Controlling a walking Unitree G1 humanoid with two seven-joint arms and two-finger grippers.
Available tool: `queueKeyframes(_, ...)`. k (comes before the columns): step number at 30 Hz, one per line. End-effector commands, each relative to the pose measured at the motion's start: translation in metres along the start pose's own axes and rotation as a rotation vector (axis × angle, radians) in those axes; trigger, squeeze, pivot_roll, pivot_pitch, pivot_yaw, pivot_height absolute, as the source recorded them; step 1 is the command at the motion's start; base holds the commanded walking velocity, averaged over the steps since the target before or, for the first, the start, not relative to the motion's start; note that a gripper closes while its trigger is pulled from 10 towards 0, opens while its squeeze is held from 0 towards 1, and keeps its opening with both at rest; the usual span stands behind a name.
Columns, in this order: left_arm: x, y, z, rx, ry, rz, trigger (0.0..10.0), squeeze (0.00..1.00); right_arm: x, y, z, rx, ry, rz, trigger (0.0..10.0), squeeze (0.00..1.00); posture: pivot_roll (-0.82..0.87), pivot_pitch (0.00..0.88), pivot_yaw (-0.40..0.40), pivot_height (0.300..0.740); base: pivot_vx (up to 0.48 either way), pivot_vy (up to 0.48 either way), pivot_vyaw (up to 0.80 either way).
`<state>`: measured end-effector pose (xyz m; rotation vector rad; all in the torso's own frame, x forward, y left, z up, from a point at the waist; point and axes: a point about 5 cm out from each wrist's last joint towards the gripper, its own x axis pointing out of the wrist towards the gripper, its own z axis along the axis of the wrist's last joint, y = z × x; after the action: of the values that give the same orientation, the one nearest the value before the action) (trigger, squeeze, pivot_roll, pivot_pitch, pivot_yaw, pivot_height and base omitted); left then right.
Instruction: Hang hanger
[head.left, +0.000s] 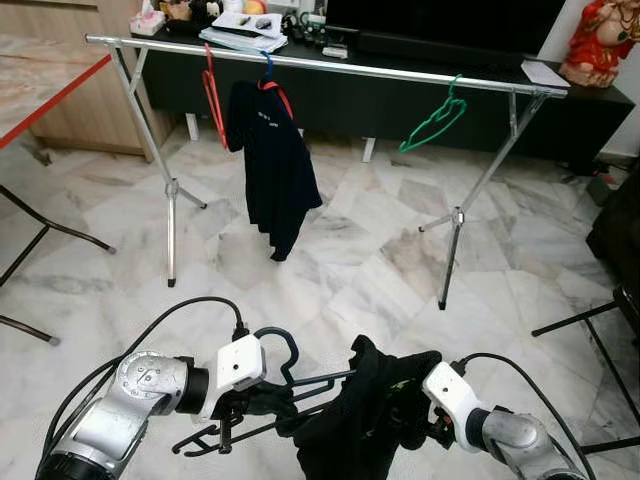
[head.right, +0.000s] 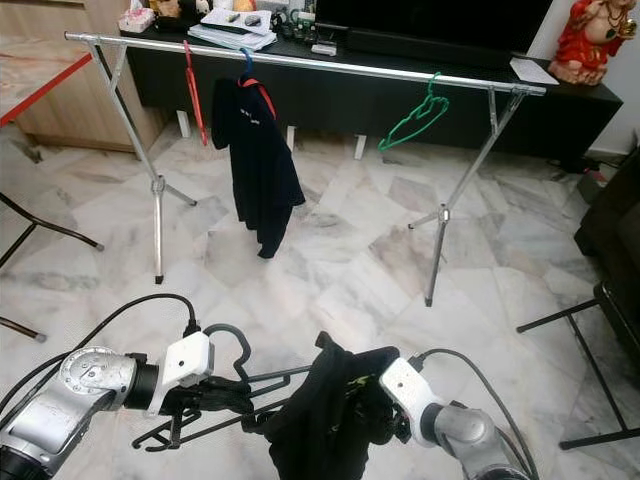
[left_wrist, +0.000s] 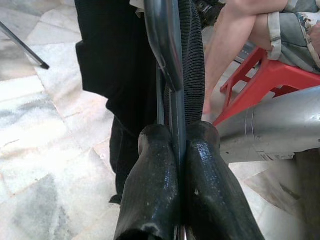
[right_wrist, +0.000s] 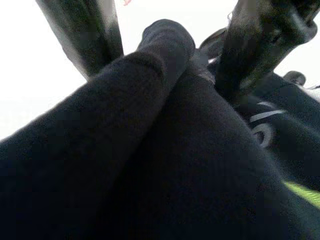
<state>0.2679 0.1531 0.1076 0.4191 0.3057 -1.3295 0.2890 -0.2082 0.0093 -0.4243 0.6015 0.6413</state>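
My left gripper (head.left: 240, 403) is shut on the lower bar of a black hanger (head.left: 277, 345), low in front of me. In the left wrist view its fingers (left_wrist: 150, 180) clamp the hanger's rod (left_wrist: 170, 60). A black garment (head.left: 355, 425) hangs bunched on the hanger's right end. My right gripper (head.left: 425, 425) is buried in that cloth; a thick fold (right_wrist: 165, 150) lies between its fingers (right_wrist: 82, 35), and their tips are hidden. The silver clothes rail (head.left: 330, 62) stands across the room ahead.
On the rail hang a red hanger (head.left: 213, 95), a black shirt (head.left: 270, 160) on a blue hanger, and a green hanger (head.left: 435, 120). Behind it is a dark TV cabinet (head.left: 420, 100). Black chair legs (head.left: 40, 235) stand at both sides. A person's legs (left_wrist: 235, 30) and a red stool (left_wrist: 280, 75) are beside me.
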Motion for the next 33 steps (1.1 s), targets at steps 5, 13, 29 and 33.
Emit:
queueKeyframes(5, 0.004, -0.004, 0.015, 0.033, -0.06, -0.035, 0.0, 0.0, 0.002, -0.007, 0.003, 0.037, -0.013, -0.141, 10.0, 0.0, 0.02, 0.151, -0.101, 0.74, 0.0, 0.0, 0.0)
queueKeyframes(13, 0.004, -0.004, 0.017, 0.034, -0.067, -0.037, 0.0, 0.0, 0.007, -0.002, 0.01, 0.149, -0.082, -0.144, 0.0, 0.0, 0.03, 0.144, -0.099, 0.74, 0.0, 0.0, 0.0)
queueKeyframes(29, 0.005, -0.004, 0.025, 0.036, -0.093, -0.041, 0.0, 0.0, 0.01, -0.003, 0.017, 0.203, -0.11, -0.18, 0.0, 0.0, 0.04, 0.123, -0.094, 0.74, 0.0, 0.0, 0.0)
queueKeyframes(33, 0.003, -0.006, 0.025, 0.038, -0.094, -0.046, 0.0, 0.0, 0.012, -0.001, 0.018, 0.213, -0.115, -0.181, 0.0, 0.0, 0.04, 0.121, -0.092, 0.74, 0.0, 0.0, 0.0)
